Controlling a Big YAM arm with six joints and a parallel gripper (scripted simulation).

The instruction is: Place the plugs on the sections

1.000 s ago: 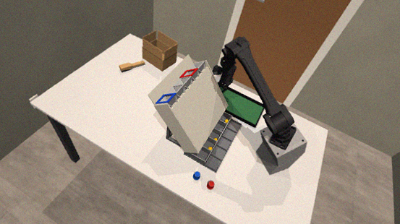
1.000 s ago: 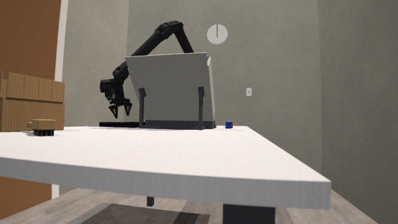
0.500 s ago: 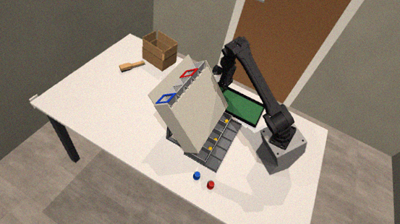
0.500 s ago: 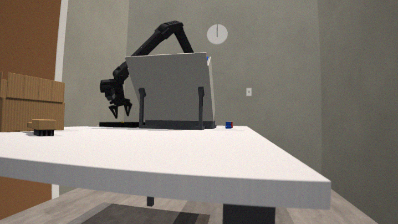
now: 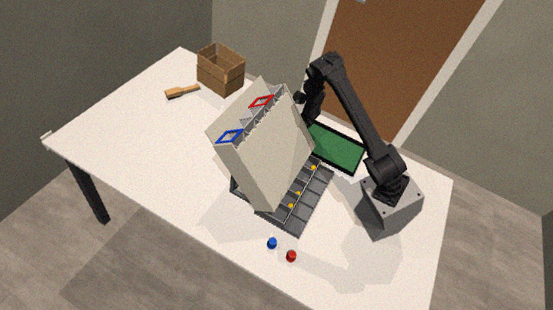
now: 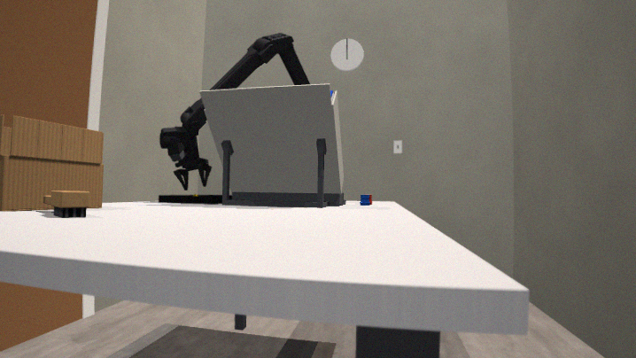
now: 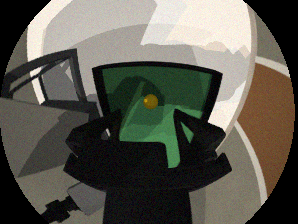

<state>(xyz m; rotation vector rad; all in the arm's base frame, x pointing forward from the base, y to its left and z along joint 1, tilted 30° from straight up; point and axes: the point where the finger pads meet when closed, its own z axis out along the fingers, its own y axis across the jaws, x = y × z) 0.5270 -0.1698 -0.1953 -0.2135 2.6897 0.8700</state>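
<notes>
My gripper (image 6: pixel 192 176) is open and empty, hanging a little above the green marble tray (image 5: pixel 335 147) behind the covered box. In the wrist view one yellow marble (image 7: pixel 150 102) lies on the green tray (image 7: pixel 158 108) between my open fingers, below them. The tilted cover (image 5: pixel 270 145) hides the pipes. The red-banded funnel (image 5: pixel 261 101) and the blue-banded funnel (image 5: pixel 228 135) sit on top. Three yellow marbles (image 5: pixel 297 192) lie in the dark sectioned tray (image 5: pixel 299 199) below. The blue plug (image 5: pixel 272 242) and red plug (image 5: pixel 291 255) stand on the table in front.
A cardboard box (image 5: pixel 220 68) and a wooden brush (image 5: pixel 181 90) lie at the far left of the table. My arm's base (image 5: pixel 385 199) stands to the right of the sectioned tray. The box stands on dark legs (image 6: pixel 273 171).
</notes>
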